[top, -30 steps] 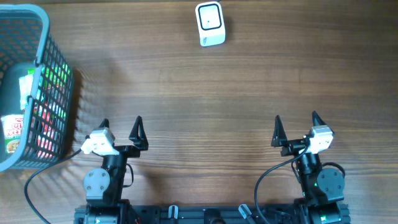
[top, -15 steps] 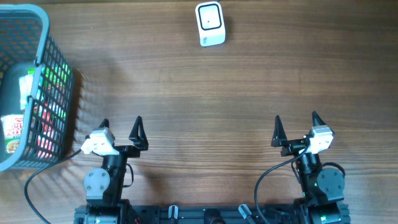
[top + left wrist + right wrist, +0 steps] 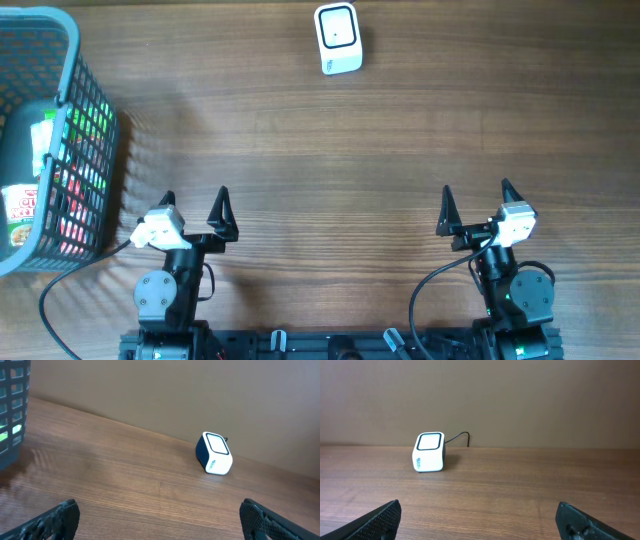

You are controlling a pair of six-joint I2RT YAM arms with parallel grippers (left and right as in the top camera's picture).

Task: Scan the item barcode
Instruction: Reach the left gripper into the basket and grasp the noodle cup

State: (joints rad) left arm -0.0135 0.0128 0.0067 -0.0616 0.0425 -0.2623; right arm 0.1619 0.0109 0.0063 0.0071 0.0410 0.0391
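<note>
- We locate the items inside the basket [image 3: 68, 70] at the upper left of the overhead frame. A noodle cup [image 3: 18, 215] lies toward its lower edge, and a green and white packet [image 3: 45, 135] sits above it behind the mesh.
- We judge the noodle cup light and thin-walled. It probably dents under a hard squeeze, and its wrap may be slippery. We recommend gripping across the body, below the rim, with moderate force. We cannot tell where its barcode sits.
- We judge the packet soft and crinkly, so a sealed edge looks a safer hold than the middle.
- The scanner [image 3: 338, 38] stands at the top centre with its window facing upward. A cable [image 3: 460, 436] runs behind it toward the wall.
- The left claw [image 3: 195, 195] and right claw [image 3: 476, 188] sit at the bottom of the frame. Both have jaws spread wide and hold nothing, and both are well apart from basket and scanner.
- The table [image 3: 330, 160] is flat wood grain, bare between claws and scanner, and a plain brown wall closes the far side.
- We judge that the basket's tall mesh wall calls for a reach from above.
</note>
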